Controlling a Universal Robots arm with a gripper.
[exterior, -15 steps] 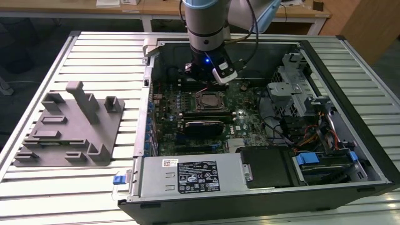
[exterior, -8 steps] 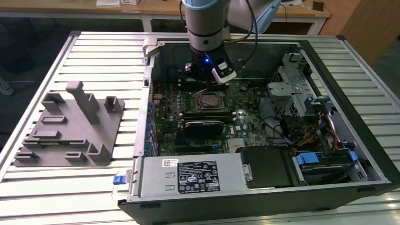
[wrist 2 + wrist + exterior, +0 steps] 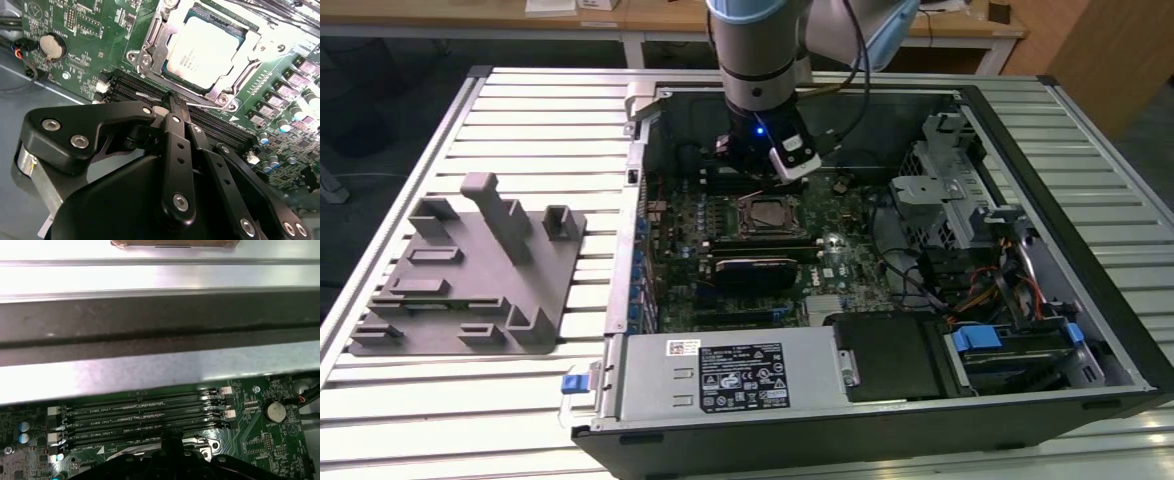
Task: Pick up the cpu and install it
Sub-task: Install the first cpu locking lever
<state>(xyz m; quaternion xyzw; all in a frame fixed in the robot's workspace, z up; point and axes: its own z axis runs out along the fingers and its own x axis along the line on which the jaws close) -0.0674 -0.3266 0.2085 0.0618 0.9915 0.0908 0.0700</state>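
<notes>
the gripper [image 3: 172,102] hangs over the memory slots [image 3: 140,420] just beside the motherboard's socket [image 3: 761,215], its fingers pressed together on nothing, while the cpu [image 3: 207,50] sits seated inside that socket's metal frame.

A: Any legible print?
B: "DIMM CPU1" on the memory slots. Black-and-white label [image 3: 744,377] on the silver power-supply box [image 3: 720,375]: unreadable. Silver square cpu [image 3: 205,52], beyond that box: markings too faint.

Shiny metal-topped cpu [image 3: 207,50]; matt black hand [image 3: 176,107]; ribbed metal table [image 3: 520,130].
</notes>
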